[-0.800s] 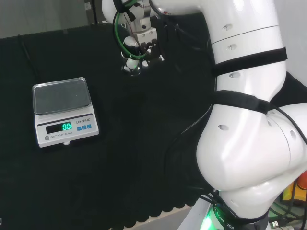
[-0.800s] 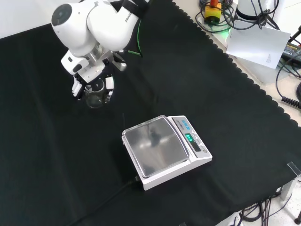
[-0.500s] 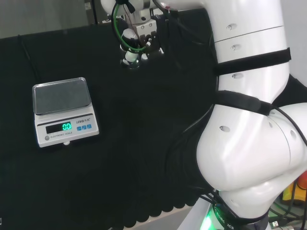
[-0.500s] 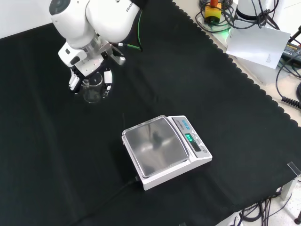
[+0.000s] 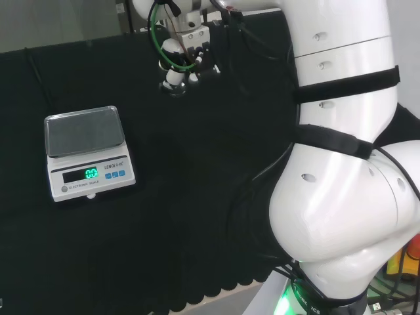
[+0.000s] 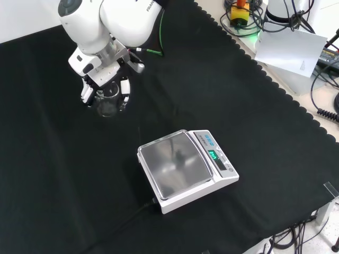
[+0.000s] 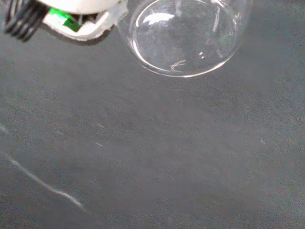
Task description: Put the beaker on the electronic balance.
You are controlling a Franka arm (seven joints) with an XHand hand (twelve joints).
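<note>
The hand (image 6: 104, 83) is shut on a clear glass beaker (image 6: 108, 101), with its fingers curled down either side of it, over the cloth up and to the left of the balance in the front view. In the head view the hand (image 5: 178, 51) and the beaker (image 5: 174, 88) are far back, to the right of the balance (image 5: 85, 149). The white electronic balance (image 6: 186, 170) has a bare steel pan and a lit green display. The wrist view looks past a white part of the hand (image 7: 78, 20) at the beaker's round base (image 7: 183, 38), with black cloth beyond it.
A black cable (image 6: 121, 224) runs from the balance toward the cloth's near edge in the front view. Beyond the scalloped cloth edge at the upper right lie a white sheet (image 6: 288, 50) and loose cables (image 6: 326, 90). The arm's white links (image 5: 341, 164) stand at the head view's right.
The hand has carried the beaker a little left and farther back in the head view. In the front view it rose slightly, then drifted right. The balance has not moved.
</note>
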